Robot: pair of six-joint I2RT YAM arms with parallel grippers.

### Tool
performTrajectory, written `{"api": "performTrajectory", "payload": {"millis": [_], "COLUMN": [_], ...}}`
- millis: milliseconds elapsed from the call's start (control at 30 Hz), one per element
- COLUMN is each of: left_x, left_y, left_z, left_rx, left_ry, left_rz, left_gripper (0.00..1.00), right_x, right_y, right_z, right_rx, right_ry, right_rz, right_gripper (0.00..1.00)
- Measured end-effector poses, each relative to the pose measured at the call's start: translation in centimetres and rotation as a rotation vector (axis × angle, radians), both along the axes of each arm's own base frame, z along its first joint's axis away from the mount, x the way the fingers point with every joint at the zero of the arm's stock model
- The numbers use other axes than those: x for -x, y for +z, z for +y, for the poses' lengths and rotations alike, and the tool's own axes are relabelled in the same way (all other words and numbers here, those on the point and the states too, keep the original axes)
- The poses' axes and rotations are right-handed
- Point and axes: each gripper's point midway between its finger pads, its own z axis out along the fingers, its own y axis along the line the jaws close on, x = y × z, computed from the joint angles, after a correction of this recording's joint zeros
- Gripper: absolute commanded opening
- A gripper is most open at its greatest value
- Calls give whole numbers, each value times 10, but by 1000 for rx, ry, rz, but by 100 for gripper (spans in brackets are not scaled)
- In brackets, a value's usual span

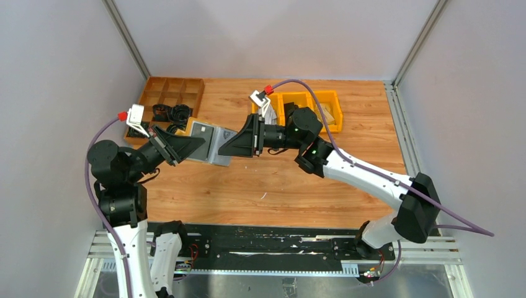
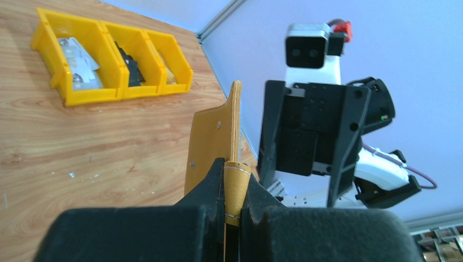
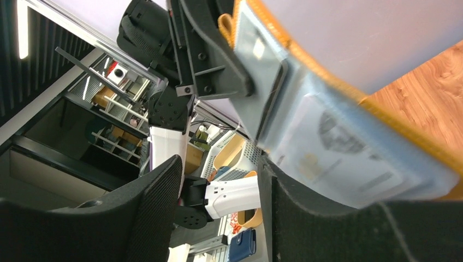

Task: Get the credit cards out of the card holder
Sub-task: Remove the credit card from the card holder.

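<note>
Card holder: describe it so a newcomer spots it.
Over the left half of the wooden table, the left gripper clamps the small mustard-yellow folding card holder, opened grey-blue side up towards the right gripper. The bright yellow plastic bins behind are rigid boxes.

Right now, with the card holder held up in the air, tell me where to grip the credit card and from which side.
Grip the credit card by its edge near the card holder's middle fold, coming from the right, opposite the left gripper, which pinches one end. The card lies flat in its sleeve, so probably one finger on each face. The right gripper faces the free end.
</note>
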Motion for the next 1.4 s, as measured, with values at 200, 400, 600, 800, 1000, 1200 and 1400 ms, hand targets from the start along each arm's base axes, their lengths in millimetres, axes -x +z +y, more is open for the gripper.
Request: {"api": "performTrajectory", "payload": {"millis": [200, 400, 600, 800, 1000, 1200, 1400], "left_x": [7, 9, 12, 18, 20, 22, 23], "left_y": [0, 1, 5, 9, 14, 16, 15], "left_z": [-8, -10, -11, -12, -14, -15, -17], "left_rx": [57, 81, 92, 102, 128, 146, 154], "left_ry": [-71, -97, -99, -105, -120, -142, -162], "left_rz": [-9, -5, -11, -27, -21, -6, 16], "left_gripper": [0, 0, 0, 3, 9, 17, 35], "right_x": [-9, -13, -13, -11, -10, -8, -7], "right_y": [-12, -9, -4, -3, 0, 2, -2], "right_z": [13, 20, 25, 25, 24, 23, 21], "right_rx": [20, 5, -21, -24, -38, -51, -53], "right_ry": [5, 14, 32, 46, 47, 53, 53], "right_rz": [23, 32, 45, 55, 46, 45, 54], "right_gripper": [53, 49, 38, 28, 21, 9, 0]}}
